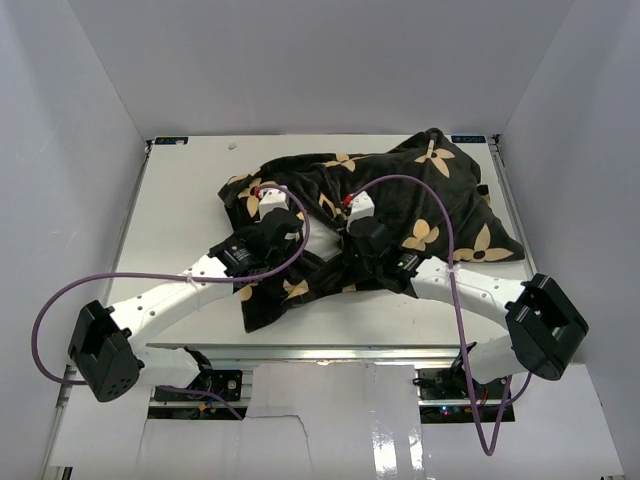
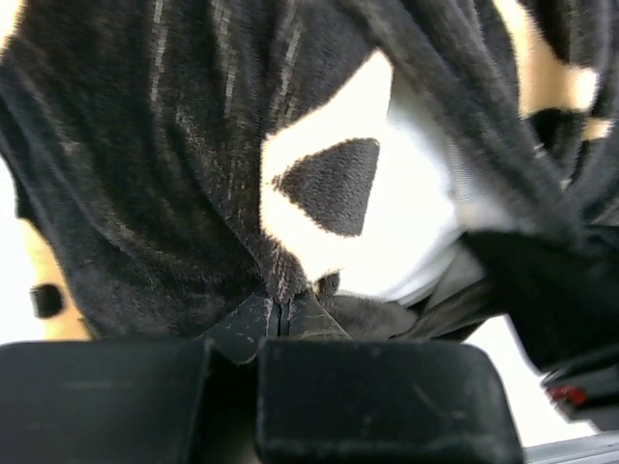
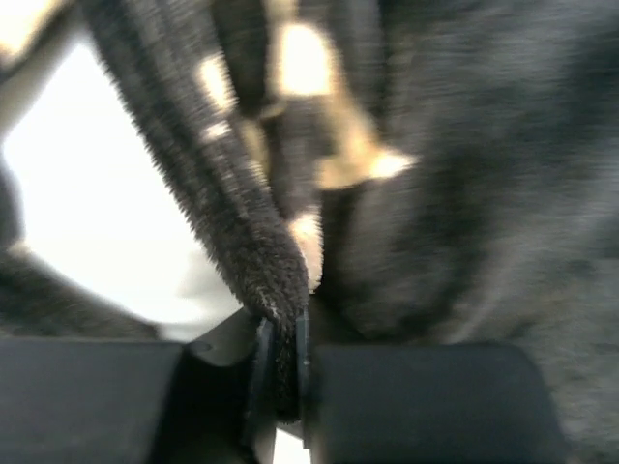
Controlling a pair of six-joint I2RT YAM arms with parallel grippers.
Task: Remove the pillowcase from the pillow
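The pillowcase (image 3: 242,222) is being pinched by our right gripper (image 3: 280,367): its jaws are clamping a fuzzy folded edge that is hanging down between them. Our left gripper (image 2: 279,324) is sitting with its jaws pressed together, right against a dark fold of the same cover, and we cannot tell whether any fabric is caught there. Just beyond those tips, the white pillow (image 2: 416,222) is showing through the cover's opening. From above, we are reaching both arms into the near edge of the rumpled cover, which is lying across the middle and far right of the table (image 1: 180,200) and wrapping most of the pillow.
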